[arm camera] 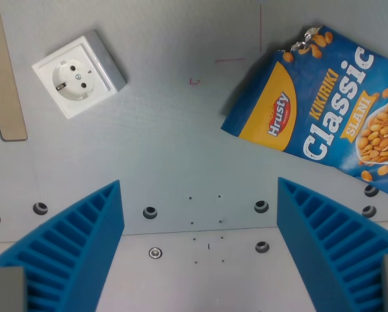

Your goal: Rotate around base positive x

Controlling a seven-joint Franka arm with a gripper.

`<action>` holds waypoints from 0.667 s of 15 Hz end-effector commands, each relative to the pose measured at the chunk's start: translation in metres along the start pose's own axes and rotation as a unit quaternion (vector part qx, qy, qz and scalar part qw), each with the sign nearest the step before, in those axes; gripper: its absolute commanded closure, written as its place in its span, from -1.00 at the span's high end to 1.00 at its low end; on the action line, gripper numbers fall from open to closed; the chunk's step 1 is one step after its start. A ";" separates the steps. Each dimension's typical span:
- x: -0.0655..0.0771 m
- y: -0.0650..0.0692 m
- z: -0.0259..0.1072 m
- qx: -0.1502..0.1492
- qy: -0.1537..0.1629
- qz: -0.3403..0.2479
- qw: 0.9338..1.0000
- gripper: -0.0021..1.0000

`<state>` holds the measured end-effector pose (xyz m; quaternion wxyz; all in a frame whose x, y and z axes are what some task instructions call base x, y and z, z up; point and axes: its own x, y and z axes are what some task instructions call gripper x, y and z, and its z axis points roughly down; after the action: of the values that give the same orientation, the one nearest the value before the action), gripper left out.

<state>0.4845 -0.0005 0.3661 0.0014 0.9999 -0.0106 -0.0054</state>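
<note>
This looks like a robotics lab to me — my desk (174, 149) is a bare grey plate studded with bolts (149, 212) and small drilled holes, with thin red marks (229, 62) drawn on it. The things laid out are odd test props — a loose wall socket (78, 75), a peanut bag (330, 107), a wooden strip (4, 78).

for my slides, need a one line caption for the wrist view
Open blue ribbed jaws above a grey table, white wall socket left, blue Hrusty peanut bag right.

Socket (79, 75) lies at the wrist view's left, peanut bag (323, 104) right, well apart.
</note>
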 end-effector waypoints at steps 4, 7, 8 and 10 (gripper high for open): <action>0.000 0.000 -0.002 0.027 0.001 0.000 1.000 1.00; 0.000 0.000 -0.002 0.047 0.001 0.000 0.999 1.00; 0.000 0.000 -0.002 0.053 0.001 0.000 0.999 1.00; 0.000 0.000 -0.002 0.067 0.001 -0.001 0.998 1.00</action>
<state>0.4845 0.0029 0.3661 -0.0098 0.9998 -0.0137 -0.0055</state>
